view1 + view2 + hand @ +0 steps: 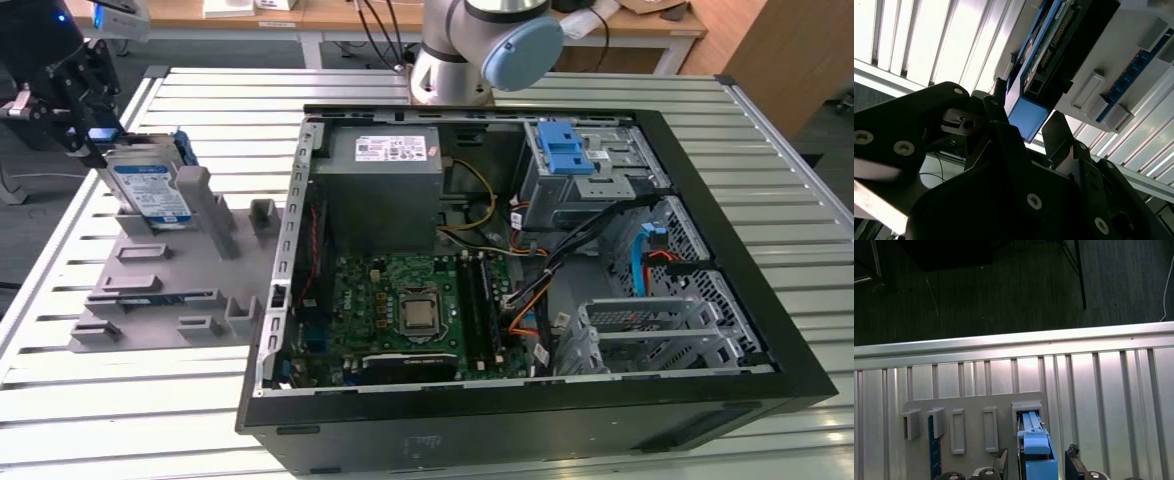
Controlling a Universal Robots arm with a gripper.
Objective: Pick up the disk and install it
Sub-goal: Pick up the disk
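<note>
1. The disk [150, 190] stands upright on its edge in a slot of a grey holder [160, 290]. The holder lies on the slatted metal surface [774, 200], near the surface's edge at the exterior view's left.
2. The disk's white and blue label faces the exterior camera, and its bright blue bracket shows along the rim.
3. The gripper [91, 130] hangs at the disk's upper end, over the far part of the holder.
4. In the first wrist view the fingers [1002, 460] are spread, one on each side of the blue bracket [1036, 455]. A narrow gap shows on either side, so they grip nothing.
5. In the second wrist view the gripper [1029, 115] brackets the blue end tab of the disk [1026, 117], with the dark fingers [1059, 130] close beside it.
6. An open computer case [534, 430] takes up the middle of the surface, just beside the holder, with its side panel off and its boards and cables exposed.
7. Inside the case a large grey metal box [380, 190] sits toward the far edge. A blue ridged latch [563, 150] sits on the drive cage by the far corner at the exterior view's right.
8. The arm's base [467, 50] rises at the far edge of the surface, behind the case.
</note>
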